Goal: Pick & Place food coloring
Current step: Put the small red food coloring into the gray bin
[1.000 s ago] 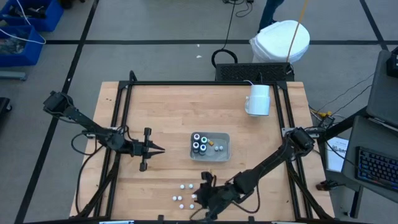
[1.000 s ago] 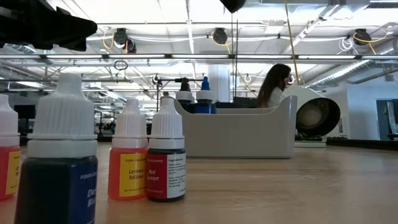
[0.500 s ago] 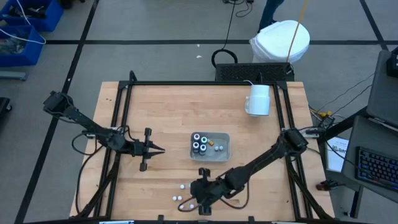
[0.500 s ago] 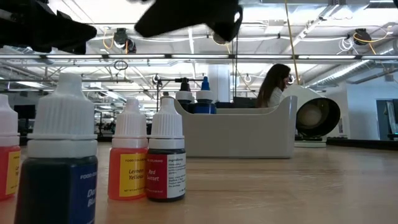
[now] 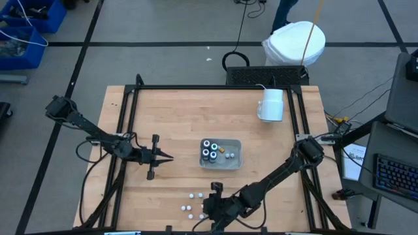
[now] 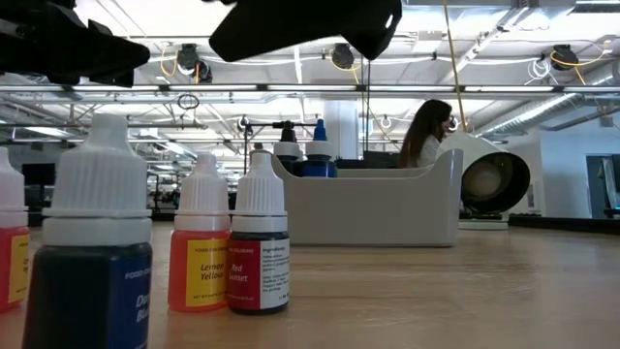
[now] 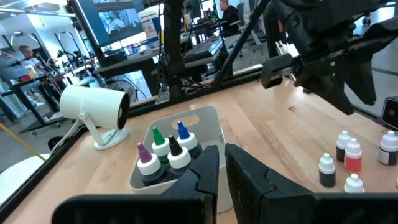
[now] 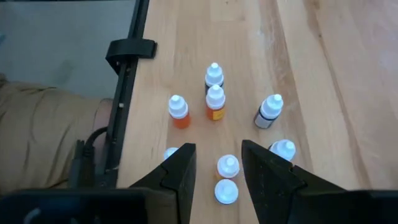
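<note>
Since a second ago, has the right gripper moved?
Yes. The right gripper came down a little, staying over the bottles.

Dropper bottles (image 5: 191,207) crowd the lower centre of the high view, standing close together with narrow gaps. The tray (image 5: 235,153) occupies mid-frame, the lamp (image 5: 271,104) the upper right. Bare wood lies between them.

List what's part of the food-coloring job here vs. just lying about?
Job: loose dropper bottles near the table's front edge; bottles already in the grey tray; right tool open above the loose ones.
Lying about: white lamp; left tool parked, shut.
</note>
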Controlling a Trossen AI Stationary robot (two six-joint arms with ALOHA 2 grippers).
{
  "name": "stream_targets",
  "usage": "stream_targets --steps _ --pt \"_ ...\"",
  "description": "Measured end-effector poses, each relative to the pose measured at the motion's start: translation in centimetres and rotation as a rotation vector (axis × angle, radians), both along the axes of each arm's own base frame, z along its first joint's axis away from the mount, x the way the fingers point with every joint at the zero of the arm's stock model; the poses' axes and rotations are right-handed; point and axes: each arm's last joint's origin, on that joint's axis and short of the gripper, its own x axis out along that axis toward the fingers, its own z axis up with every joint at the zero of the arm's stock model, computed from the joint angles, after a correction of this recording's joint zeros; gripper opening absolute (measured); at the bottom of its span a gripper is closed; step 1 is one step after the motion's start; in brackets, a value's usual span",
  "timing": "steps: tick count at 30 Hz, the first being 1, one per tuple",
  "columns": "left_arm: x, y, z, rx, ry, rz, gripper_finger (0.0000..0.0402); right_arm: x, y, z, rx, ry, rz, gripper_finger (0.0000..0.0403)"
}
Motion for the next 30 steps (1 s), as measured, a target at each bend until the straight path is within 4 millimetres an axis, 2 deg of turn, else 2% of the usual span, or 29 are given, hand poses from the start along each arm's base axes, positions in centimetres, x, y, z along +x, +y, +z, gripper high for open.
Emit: stream_targets --steps 10,13,18,30 --pt "0.0 0.0 -0.1 -0.016 0.007 0.000 0.0035 -0.6 -0.2 -2.4 0.029 -0.042 0.003 0.0119" --pt "0.0 0.0 0.0 -0.017 0.007 0.000 0.0035 -0.6 -0.2 -2.6 0.035 -0.047 0.001 0.0122" --pt "0.0 0.0 -0.1 -0.019 0.007 0.000 0.0035 -1.1 -0.7 -3.7 0.026 -0.023 -0.054 0.0131" --pt "0.0 0.0 0.0 -0.019 0.007 0.000 0.0035 -1.2 -0.5 -3.7 0.037 -0.031 -0.079 0.0137"
